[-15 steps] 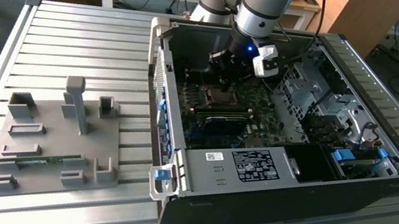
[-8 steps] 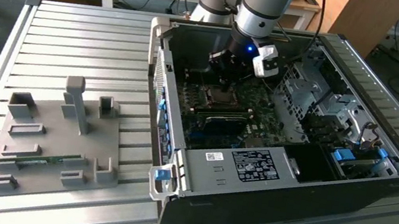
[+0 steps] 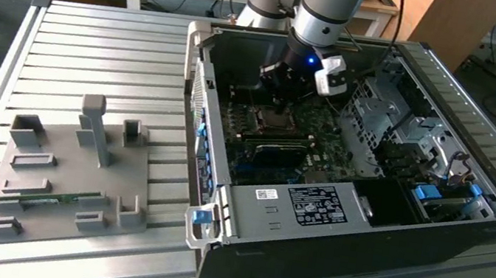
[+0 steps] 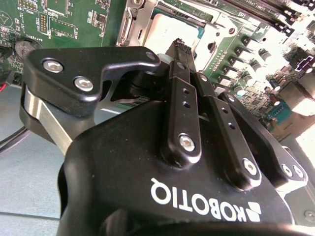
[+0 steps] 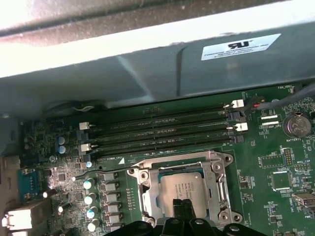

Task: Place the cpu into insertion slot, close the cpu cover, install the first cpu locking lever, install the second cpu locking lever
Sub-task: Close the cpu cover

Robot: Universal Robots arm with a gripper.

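I see the arm reaching down into the open computer case, which lies on the ribbed metal table. On the exterior view's left, a grey fixture plate rests on the same table, well apart from the case. The gripper hangs over the socket area of the motherboard. In the first wrist view the cpu sits flat inside the socket, with its silvery top facing up. The cover seems to lie flat around the cpu as a metal frame, but I cannot say for sure that it is fully down. A thin wire lever runs from the socket's corner out over the board, and I cannot tell if it is hooked. The memory slots lie just beside the socket, between it and the case wall. A coin battery sits further off on the board. In both wrist views the two fingers are pressed together with nothing between them. Their tips are right over the cpu's top, near its edge. I cannot tell whether they touch the metal or only hover above it.
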